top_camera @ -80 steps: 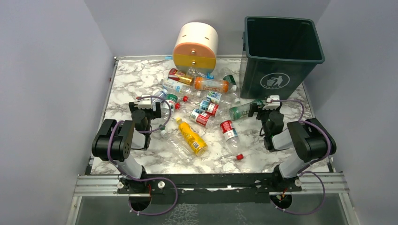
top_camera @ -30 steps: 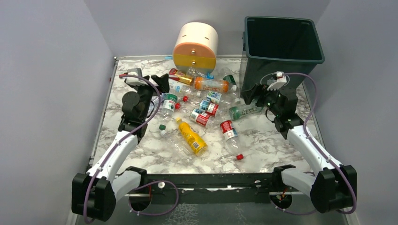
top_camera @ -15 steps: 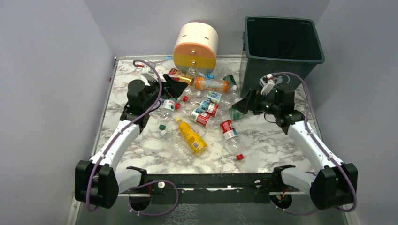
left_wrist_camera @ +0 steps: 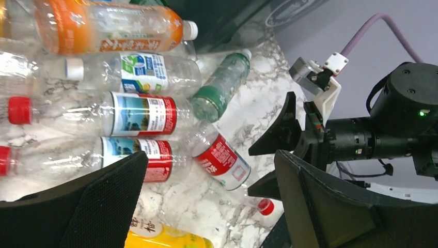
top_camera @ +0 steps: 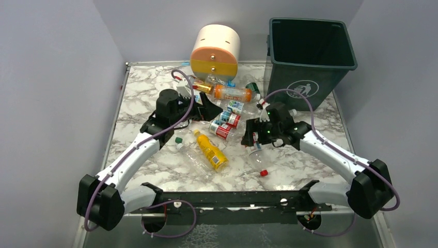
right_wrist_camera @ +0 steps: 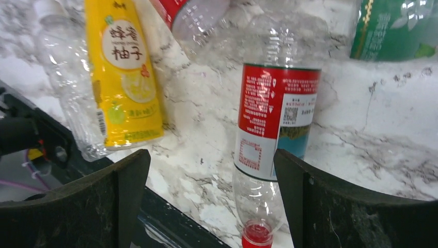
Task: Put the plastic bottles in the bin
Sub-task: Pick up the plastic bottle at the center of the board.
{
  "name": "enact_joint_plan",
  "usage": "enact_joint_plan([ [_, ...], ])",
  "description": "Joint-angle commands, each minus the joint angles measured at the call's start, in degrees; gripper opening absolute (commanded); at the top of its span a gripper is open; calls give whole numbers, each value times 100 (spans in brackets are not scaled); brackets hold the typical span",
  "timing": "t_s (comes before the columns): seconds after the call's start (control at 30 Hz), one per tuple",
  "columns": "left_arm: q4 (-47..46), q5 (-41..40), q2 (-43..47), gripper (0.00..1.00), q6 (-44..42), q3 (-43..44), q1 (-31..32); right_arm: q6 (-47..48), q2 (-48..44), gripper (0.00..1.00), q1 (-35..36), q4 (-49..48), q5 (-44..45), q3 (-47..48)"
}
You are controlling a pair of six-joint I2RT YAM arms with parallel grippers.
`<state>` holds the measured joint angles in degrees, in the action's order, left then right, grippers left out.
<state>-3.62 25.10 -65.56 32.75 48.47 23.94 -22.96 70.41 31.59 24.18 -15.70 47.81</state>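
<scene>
Right claw (right_wrist_camera: 212,152), fingers spread, hangs over the red-labelled bottle (right_wrist_camera: 276,121). The bottle lies flat on the marble worktop (right_wrist_camera: 392,134), off-centre towards one finger. Its long axis crosses the closing line, red cap (right_wrist_camera: 256,235) towards the arm bases. Body clear, seemingly empty. Left claw (left_wrist_camera: 212,155), also spread, is farther away. The bin (top_camera: 281,82) stands well apart.

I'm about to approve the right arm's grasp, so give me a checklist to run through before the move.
1. Right gripper open: ok.
2. Red-label bottle centred between its fingers: not ok, it lies toward one finger.
3. Fingers low enough to grasp: not ok.
4. Bin mouth unobstructed: ok.
5. Left gripper apart from the right one: ok.
</scene>
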Motion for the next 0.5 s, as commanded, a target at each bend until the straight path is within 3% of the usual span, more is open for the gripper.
enact_joint_plan([
  [0.0, 1182, -783, 134, 99, -278, 355, 560, -199, -201, 93, 379, 637, 1338, -17],
  [0.17, 1935, -1611, 327, 99, -216, 359, 1169, -279, -474, 93, 469, 913, 1717, -70],
  [0.47, 2292, -2077, 817, 99, 27, -108, 1277, -332, 105, 93, 549, 397, 1465, -368],
])
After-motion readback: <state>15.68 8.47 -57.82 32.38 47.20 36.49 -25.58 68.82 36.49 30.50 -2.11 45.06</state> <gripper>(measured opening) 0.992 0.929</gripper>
